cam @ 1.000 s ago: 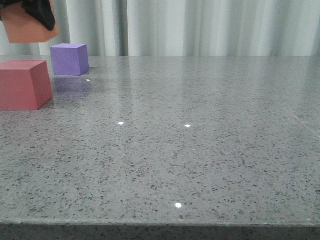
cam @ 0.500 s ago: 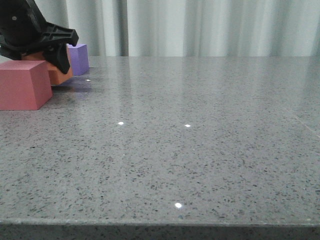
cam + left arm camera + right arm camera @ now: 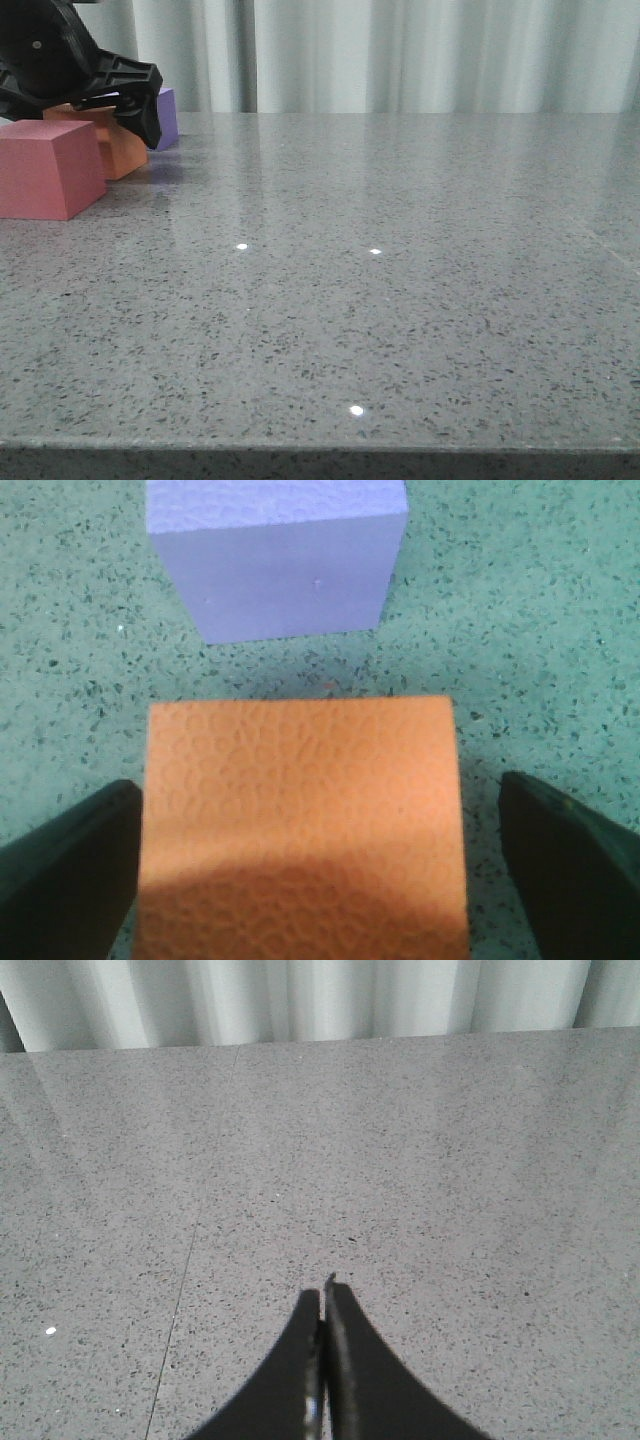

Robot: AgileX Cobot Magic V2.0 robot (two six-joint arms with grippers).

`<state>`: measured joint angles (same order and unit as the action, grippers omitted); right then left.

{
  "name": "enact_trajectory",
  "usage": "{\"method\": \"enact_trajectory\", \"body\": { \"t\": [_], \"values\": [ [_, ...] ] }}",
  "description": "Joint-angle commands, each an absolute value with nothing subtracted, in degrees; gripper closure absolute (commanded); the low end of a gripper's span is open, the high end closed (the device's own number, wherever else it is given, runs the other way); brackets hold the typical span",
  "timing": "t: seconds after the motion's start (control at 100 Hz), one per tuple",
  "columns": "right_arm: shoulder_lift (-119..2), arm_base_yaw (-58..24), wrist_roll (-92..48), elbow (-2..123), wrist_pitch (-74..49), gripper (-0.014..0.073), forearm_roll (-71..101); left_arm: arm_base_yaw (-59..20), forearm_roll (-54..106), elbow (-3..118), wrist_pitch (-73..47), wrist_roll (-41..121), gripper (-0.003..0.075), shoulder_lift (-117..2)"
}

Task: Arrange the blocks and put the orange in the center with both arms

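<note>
At the far left corner of the table (image 3: 400, 300), the orange block (image 3: 112, 140) sits on the surface betw. the red-pink block (image 3: 45, 168) in front and the purple block (image 3: 167, 115) behind. All three run in a rough line going away from the camera. In the front view orange looks just beside red-pink, maybe touching, can't tell. In the left wrist view there's a clear strip of table betw. orange (image 3: 300, 820) and purple (image 3: 280, 560).

Left gripper (image 3: 105, 95) is right over the orange block, straddling it. Wrist view shows its fingers (image 3: 70, 870) spread wide: one finger is at or touching one side face, the other stands clear of the opposite face w/ table showing betw. So wide, not clamping. Block is square-on to the fingers, centred a bit toward the one finger.

Right gripper (image 3: 322, 1305) hangs over bare table well apart from the blocks, fingers pressed together, holding nothing. Not visible in the front view.

Key relation: orange lies directly under the left gripper, so the left arm is far nearer. My read: orange is already the middle one of the row, so next is prob. lifting the left arm straight up w/o nudging the block. Spacing looks uneven (tight to red-pink, gap to purple), so may want tidying.
</note>
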<state>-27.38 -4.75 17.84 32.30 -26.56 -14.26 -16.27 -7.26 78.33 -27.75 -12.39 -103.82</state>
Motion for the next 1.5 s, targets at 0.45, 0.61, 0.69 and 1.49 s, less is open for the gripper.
{"method": "enact_trajectory", "body": {
  "t": [0.45, 0.61, 0.69, 1.49],
  "values": [
    [-27.56, -4.32, 17.16, 33.84, -21.94, 0.0662, -15.61, -16.16, -5.87, 69.92, -25.17, -12.37, 0.0059, -74.34],
    [-27.56, -4.32, 17.16, 33.84, -21.94, 0.0662, -15.61, -16.16, -5.87, 59.49, -22.31, -12.37, 0.0059, -62.11],
    [-27.56, -4.32, 17.16, 33.84, -21.94, 0.0662, -15.61, -16.16, -5.87, 54.34, -21.25, -12.37, 0.0060, -55.99],
    [-27.56, -4.32, 17.16, 33.84, -21.94, 0.0662, -15.61, -16.16, -5.99, 29.36, -22.27, -12.37, 0.0741, -16.84]
  ]
}}
